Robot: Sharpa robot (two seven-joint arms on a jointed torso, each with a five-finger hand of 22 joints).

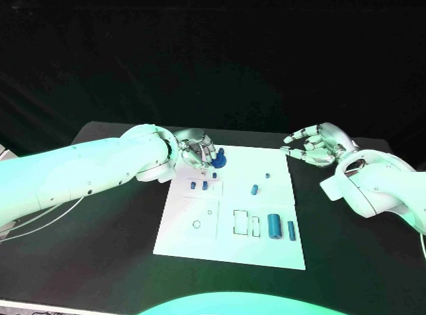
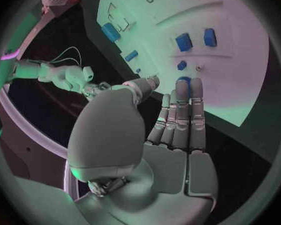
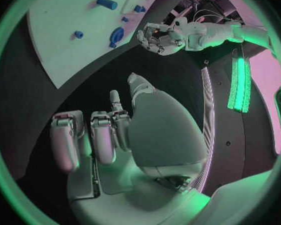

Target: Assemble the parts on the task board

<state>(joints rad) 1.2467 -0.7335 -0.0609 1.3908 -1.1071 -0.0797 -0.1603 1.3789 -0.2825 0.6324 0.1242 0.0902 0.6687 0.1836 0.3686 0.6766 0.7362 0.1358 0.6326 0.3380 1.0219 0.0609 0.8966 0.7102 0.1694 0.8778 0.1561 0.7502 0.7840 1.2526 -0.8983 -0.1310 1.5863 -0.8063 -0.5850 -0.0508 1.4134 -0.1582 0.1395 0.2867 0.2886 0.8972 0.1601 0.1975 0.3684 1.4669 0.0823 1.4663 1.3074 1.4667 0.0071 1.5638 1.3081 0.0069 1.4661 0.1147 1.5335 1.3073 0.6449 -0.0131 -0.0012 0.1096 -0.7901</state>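
Note:
The white task board [image 1: 234,243] lies mid-table with several small blue parts on it. A larger blue part [image 1: 220,157] sits at the board's far left corner. My left hand [image 1: 197,153] hovers there with straight fingers [image 2: 185,110], and the fingertips reach that blue part [image 2: 183,81] without closing round it. Two blue blocks [image 2: 183,41] stand just in front of it. My right hand [image 1: 312,145] hangs over the black table off the board's far right corner, fingers [image 3: 102,135] curled in on nothing. From the right wrist, the left hand [image 3: 158,38] shows beside the blue part [image 3: 117,35].
A thick blue cylinder [image 1: 273,225] and a thin one [image 1: 291,229] lie near the board's front right, beside rectangular outlines [image 1: 241,222]. A small ring [image 1: 197,224] marks the front left. Black table [image 1: 99,262] surrounds the board.

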